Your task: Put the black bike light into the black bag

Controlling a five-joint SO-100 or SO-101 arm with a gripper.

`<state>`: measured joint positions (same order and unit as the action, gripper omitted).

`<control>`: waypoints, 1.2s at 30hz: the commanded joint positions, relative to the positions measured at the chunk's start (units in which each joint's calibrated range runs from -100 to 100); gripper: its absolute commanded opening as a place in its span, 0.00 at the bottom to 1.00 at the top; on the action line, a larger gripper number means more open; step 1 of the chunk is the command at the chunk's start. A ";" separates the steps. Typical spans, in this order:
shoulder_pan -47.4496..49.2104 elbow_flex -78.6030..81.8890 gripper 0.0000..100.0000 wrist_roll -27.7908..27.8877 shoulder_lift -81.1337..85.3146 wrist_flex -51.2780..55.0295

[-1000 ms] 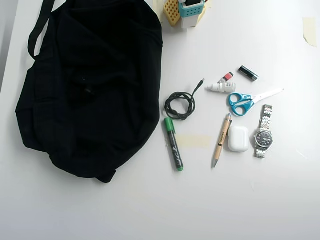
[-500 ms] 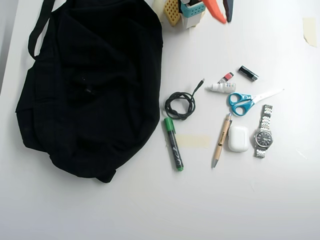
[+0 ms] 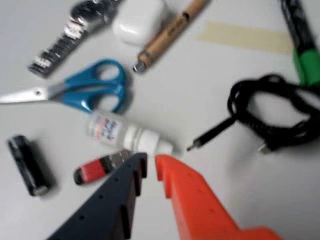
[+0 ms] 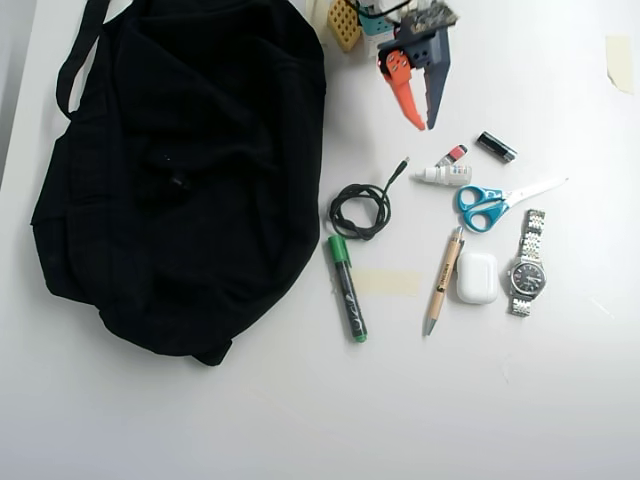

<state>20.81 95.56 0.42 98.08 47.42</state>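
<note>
**End effector over a table of small items, bag to one side**

Overhead view: a white table [image 4: 300, 420]. The black bag [image 4: 230, 120] fills the 9 to 11 o'clock area. Near its middle is a faint glint – hard to pick out against the black fabric.

The end effector [image 4: 424, 124] is at 1 o'clock, well apart from the bag, with its tips pointing toward 6 o'clock. Its orange and dark fingers are only slightly apart and grip nothing.

Just below it at 6 o'clock lie a dropper bottle [image 4: 443, 175] and scissors [image 4: 490, 205], with the light, a black cylinder [image 4: 496, 147], at its 4 o'clock. A coiled cable [image 4: 362, 210] lies near the centre.

Wrist view: the end effector [image 3: 150, 162] hovers close to the bottle [image 3: 125, 134] – a slim gap shows between the tips.
</note>
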 commanded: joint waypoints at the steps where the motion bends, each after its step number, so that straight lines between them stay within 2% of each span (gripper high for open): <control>1: -2.48 3.81 0.02 -0.15 0.92 -3.84; 12: -6.37 3.81 0.02 -0.31 1.01 10.20; 36: -6.00 3.72 0.02 -0.10 1.01 10.63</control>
<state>14.50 98.55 0.12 98.08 57.90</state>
